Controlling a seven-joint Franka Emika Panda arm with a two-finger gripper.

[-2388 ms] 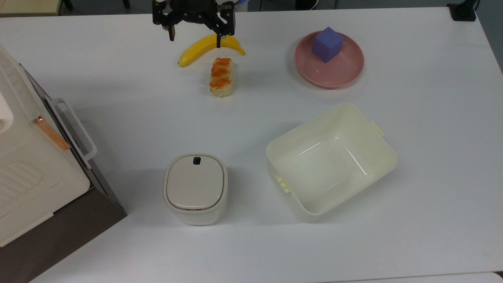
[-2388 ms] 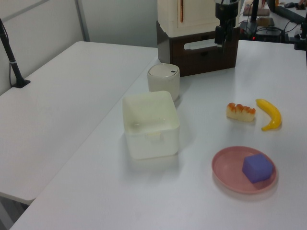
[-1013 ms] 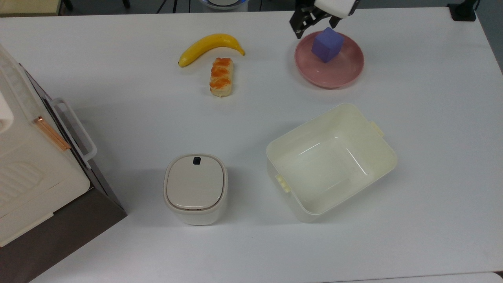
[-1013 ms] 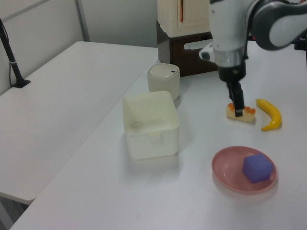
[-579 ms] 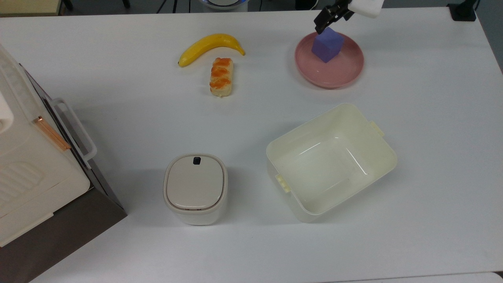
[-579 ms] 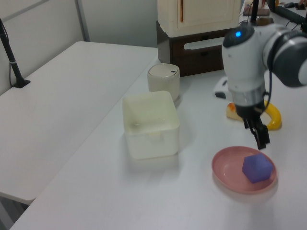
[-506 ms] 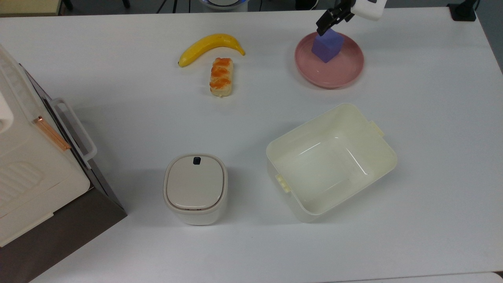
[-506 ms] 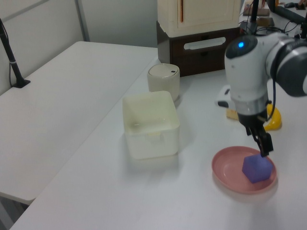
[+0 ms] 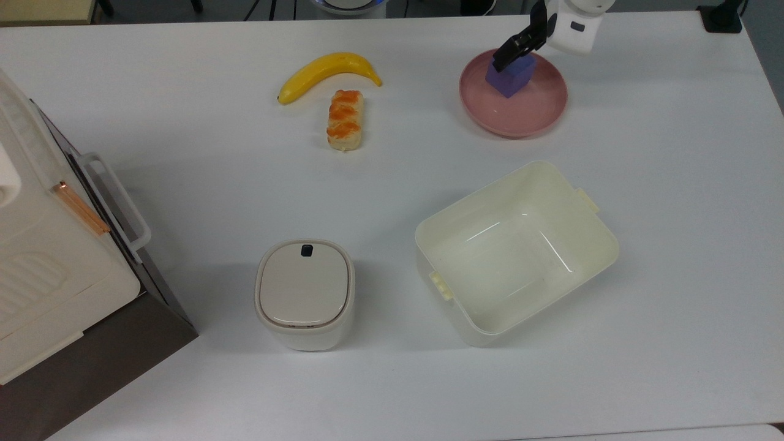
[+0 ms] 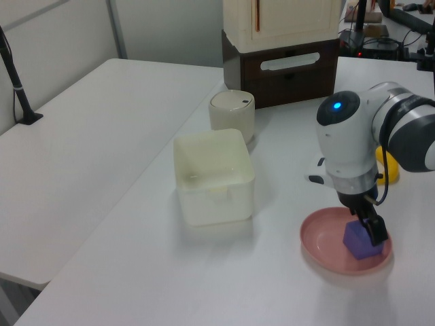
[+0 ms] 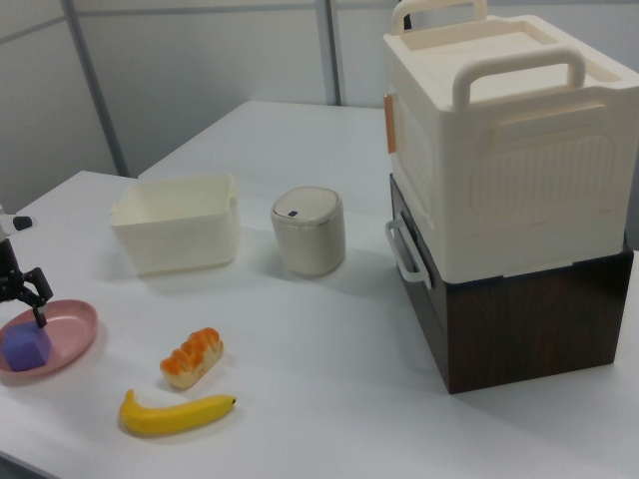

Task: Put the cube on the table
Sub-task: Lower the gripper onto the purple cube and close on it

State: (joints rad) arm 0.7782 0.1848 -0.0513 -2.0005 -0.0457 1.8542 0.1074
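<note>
Sitting on the pink plate [image 9: 514,110] at about two o'clock in the top view, the cube [image 9: 509,76] rests toward the plate's far rim, and the gripper [image 9: 513,50] comes down over its upper edge from the white arm at one o'clock. Its black fingers [image 9: 517,44] overlap the cube's top, and they are spread wide open. The banana [image 9: 327,70] and the pastry [image 9: 345,119] lie near twelve o'clock on the table [image 9: 392,184], the cream tub [image 9: 517,251] at four o'clock, the lidded canister [image 9: 305,293] near six.

From the left view, the cube [image 10: 360,239] lies in the plate [image 10: 326,241] at five o'clock, a dark finger [image 10: 375,229] against its right face; the other finger is probably hidden behind it.

From the right view, cube [image 11: 26,345] and plate [image 11: 70,339] sit at nine o'clock, with the gripper [image 11: 25,291] directly above the block.
</note>
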